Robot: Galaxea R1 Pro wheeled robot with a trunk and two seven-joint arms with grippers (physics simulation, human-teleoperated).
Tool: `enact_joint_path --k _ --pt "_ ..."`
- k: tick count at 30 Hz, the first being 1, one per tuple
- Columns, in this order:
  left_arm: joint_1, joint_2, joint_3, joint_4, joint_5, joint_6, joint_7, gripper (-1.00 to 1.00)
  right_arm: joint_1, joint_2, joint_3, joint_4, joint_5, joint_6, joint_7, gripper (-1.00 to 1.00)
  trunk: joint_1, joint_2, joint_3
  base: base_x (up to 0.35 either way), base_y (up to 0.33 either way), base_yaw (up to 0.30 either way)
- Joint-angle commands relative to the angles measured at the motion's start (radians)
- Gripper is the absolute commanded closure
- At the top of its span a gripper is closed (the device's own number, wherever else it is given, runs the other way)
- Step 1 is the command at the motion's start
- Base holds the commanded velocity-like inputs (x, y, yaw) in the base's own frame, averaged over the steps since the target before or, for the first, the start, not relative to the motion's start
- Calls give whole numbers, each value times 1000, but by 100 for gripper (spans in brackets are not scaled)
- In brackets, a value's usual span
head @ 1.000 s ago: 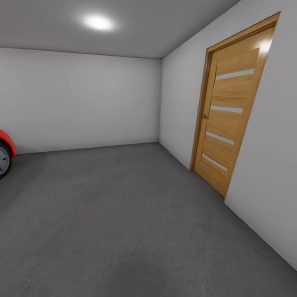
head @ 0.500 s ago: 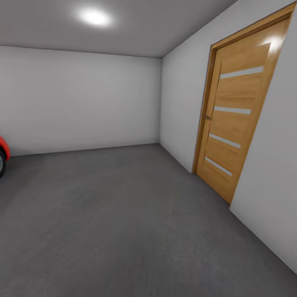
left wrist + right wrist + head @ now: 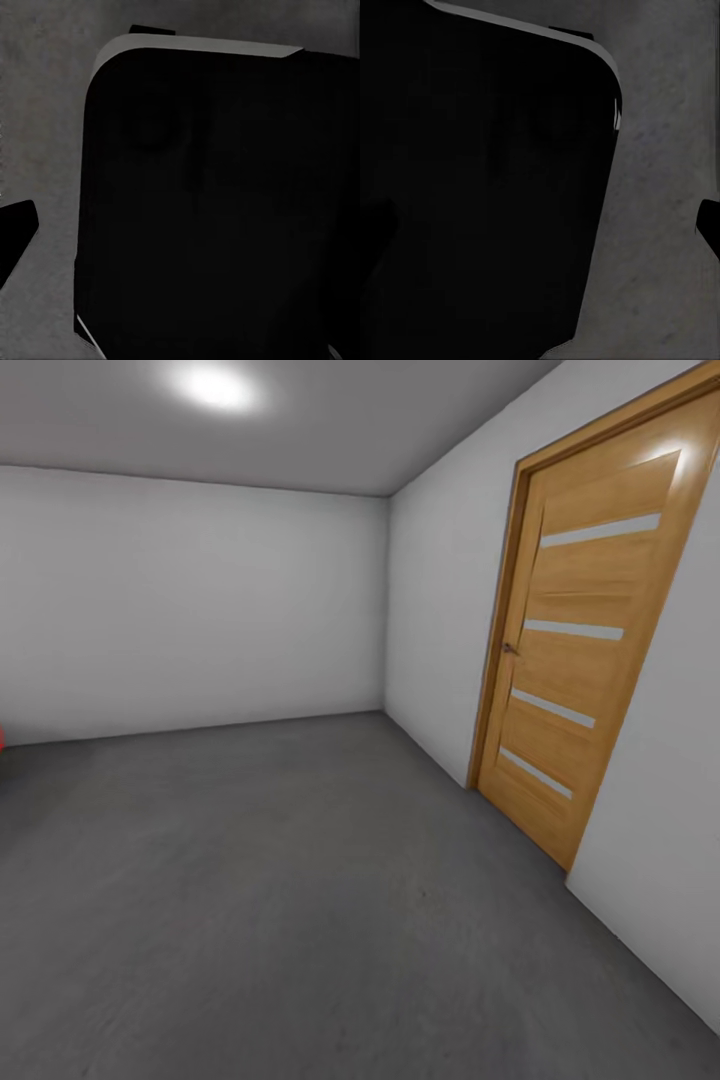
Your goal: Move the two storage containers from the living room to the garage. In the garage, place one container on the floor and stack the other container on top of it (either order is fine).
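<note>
I am in the garage, with white-grey walls and a dark concrete floor [image 3: 300,900] stretching ahead. The two storage containers are out of view, and so is the living room. In the left wrist view a single dark fingertip [image 3: 15,234] juts in over the concrete beside the robot's black body [image 3: 225,210]. The right wrist view likewise has one dark fingertip [image 3: 709,225] at its edge, next to the same black body [image 3: 480,187]. Nothing is seen between the fingers, and how wide they stand cannot be read.
A closed wooden door [image 3: 585,650] with pale horizontal strips sits in the right wall. A sliver of the red car [image 3: 2,738] touches the left edge. The back wall [image 3: 190,610] is a few metres off, under a round ceiling light [image 3: 212,386].
The whole view has moved mainly forward. The door looms larger and the red car has slid almost out at the left edge.
</note>
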Motion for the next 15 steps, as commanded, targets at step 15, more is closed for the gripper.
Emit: enact_joint_path --k 15 --pt "0 -3 0 1 9 -2 0 -100 0 -1 1 0 5 -1 0 -100 1 0 -1 331 0 -266"
